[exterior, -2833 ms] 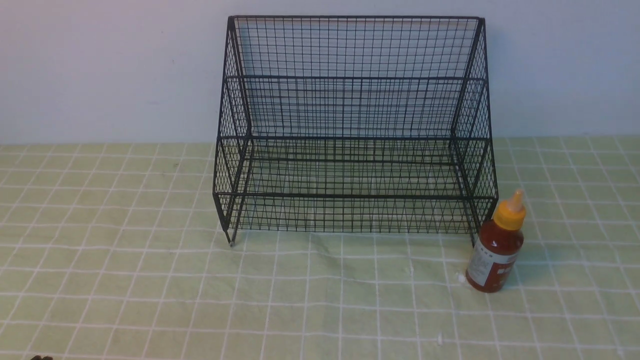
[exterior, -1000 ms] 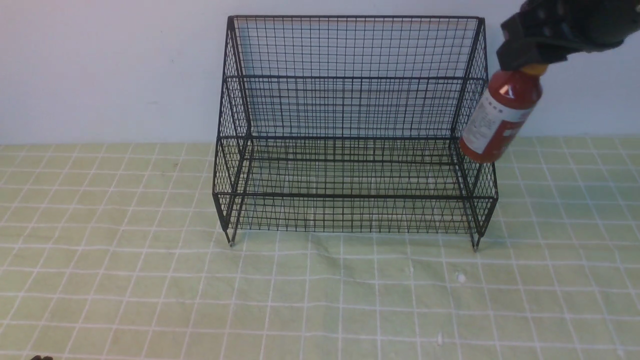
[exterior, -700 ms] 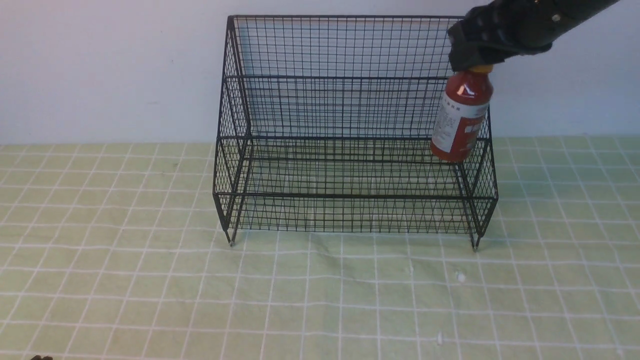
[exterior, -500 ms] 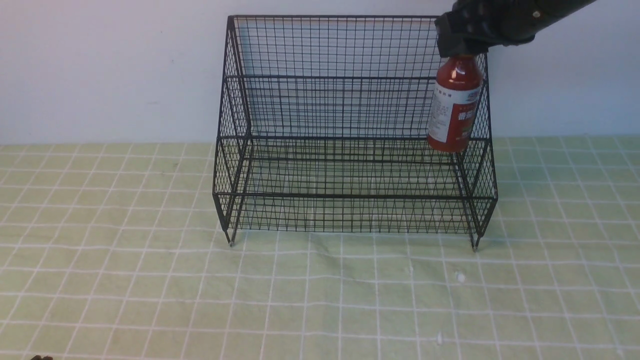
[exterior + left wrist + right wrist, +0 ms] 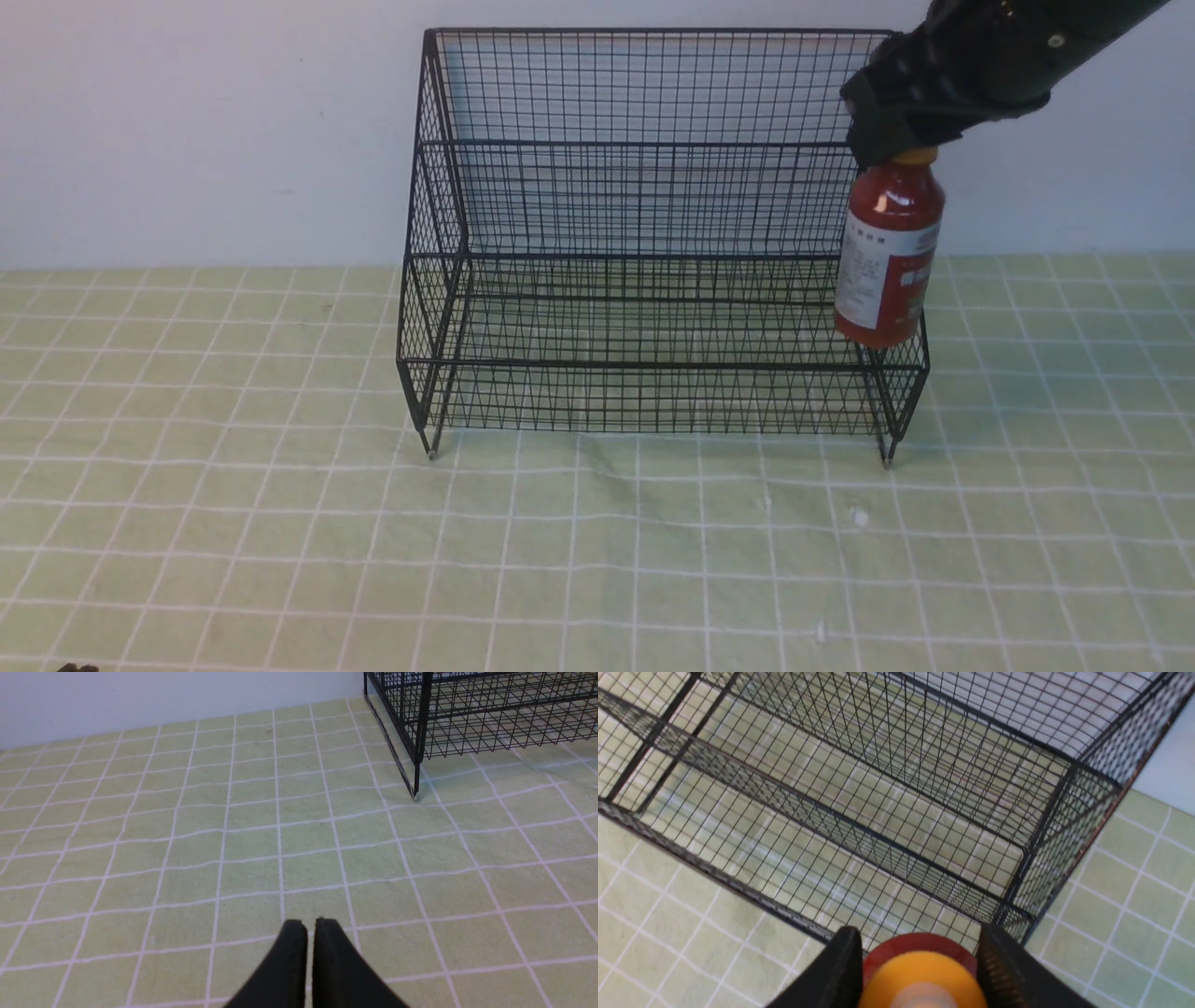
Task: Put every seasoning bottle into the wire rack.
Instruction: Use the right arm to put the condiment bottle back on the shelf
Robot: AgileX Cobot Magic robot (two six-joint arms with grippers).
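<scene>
The black wire rack [image 5: 653,257] stands at the back of the table against the wall, with nothing on its tiers. My right gripper [image 5: 892,140] is shut on the yellow-orange cap of the seasoning bottle [image 5: 887,257]. The bottle hangs upright at the rack's right end, its base just above the front rail. In the right wrist view the fingers [image 5: 845,961] clamp the cap of the bottle [image 5: 920,975] above the rack's [image 5: 878,788] lower front tier, near its right corner. My left gripper [image 5: 306,924] is shut and empty, low over the cloth, with the rack's left foot [image 5: 415,794] ahead of it.
A green checked cloth [image 5: 280,523] covers the table. A pale wall [image 5: 187,131] rises right behind the rack. Small white specks [image 5: 859,516] lie on the cloth in front of the rack's right foot.
My right gripper lifted the bottle off the cloth at the rack's right front, carried it left over the rack's right side, and has now moved it forward and slightly right. The left gripper is unchanged.
</scene>
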